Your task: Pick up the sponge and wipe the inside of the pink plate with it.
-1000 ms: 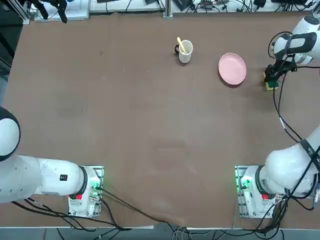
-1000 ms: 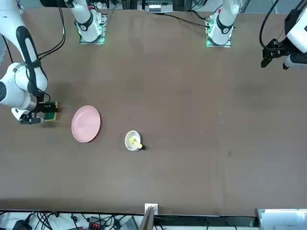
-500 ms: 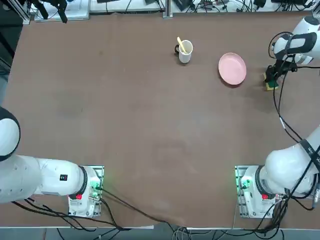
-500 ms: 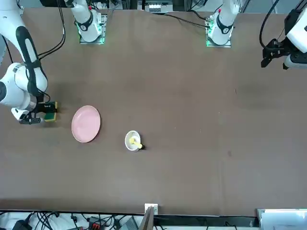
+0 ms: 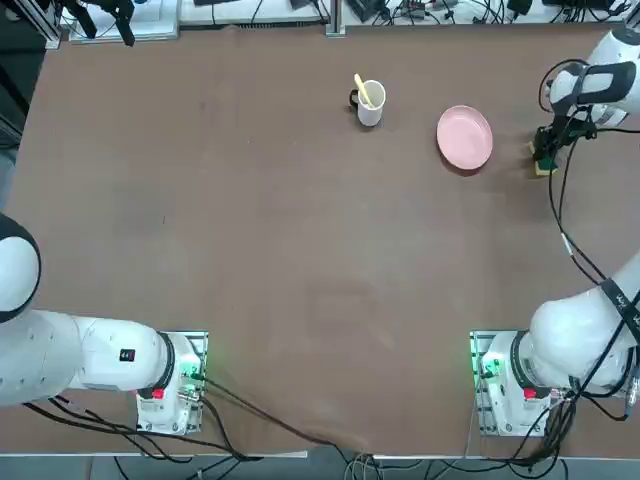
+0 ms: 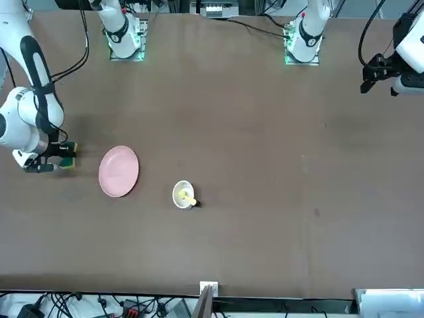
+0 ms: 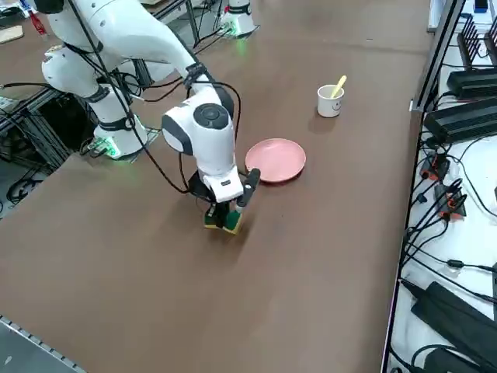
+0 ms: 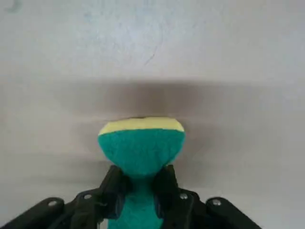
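Note:
My right gripper (image 5: 545,158) is shut on the sponge (image 5: 543,166), a small block with a dark green top over yellow foam. The wrist view shows the two black fingers (image 8: 116,179) squeezing the sponge (image 8: 141,143) at its middle, with a shadow on the table beneath it. The gripper (image 7: 225,211) holds the sponge (image 7: 224,221) just over the table, beside the pink plate (image 7: 276,160). The round pale pink plate (image 5: 464,137) lies a short way to the left of the sponge in the top view. In the front view the sponge (image 6: 67,153) is left of the plate (image 6: 118,171).
A white mug (image 5: 370,103) with a yellow utensil in it stands beyond the plate, away from the gripper, also seen as the mug (image 6: 183,194). The table's right edge is close behind the gripper (image 6: 56,159). Brown tabletop (image 5: 300,250) spreads toward the arms' bases.
The right gripper has closed on the sponge. The plate and the mug have not moved.

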Robot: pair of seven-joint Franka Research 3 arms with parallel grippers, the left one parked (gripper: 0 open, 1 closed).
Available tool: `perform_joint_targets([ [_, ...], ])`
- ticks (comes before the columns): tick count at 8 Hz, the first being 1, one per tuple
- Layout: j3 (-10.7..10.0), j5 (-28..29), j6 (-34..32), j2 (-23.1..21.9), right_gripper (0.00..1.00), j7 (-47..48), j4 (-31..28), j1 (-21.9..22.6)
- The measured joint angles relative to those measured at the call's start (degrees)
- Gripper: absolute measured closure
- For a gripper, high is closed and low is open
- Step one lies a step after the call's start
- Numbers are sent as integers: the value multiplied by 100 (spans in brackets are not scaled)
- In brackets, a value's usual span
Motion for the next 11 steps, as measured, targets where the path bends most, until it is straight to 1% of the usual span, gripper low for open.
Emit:
perform_joint_targets([
  [2,51,75,-880,-313,66,1,355,123],
  [3,68,357,-1299,-442,66,29,572,289],
  [4,75,749,-1544,-508,67,160,722,538],
  [5,85,992,-1609,-518,67,491,765,815],
  [7,106,1097,-1583,-414,67,1508,791,1429],
  [9,122,1104,-1517,-156,67,2702,1014,2114],
  [10,124,1104,-1425,13,67,3176,1131,2416],
  [11,122,1105,-1298,179,66,3483,1172,2617],
])
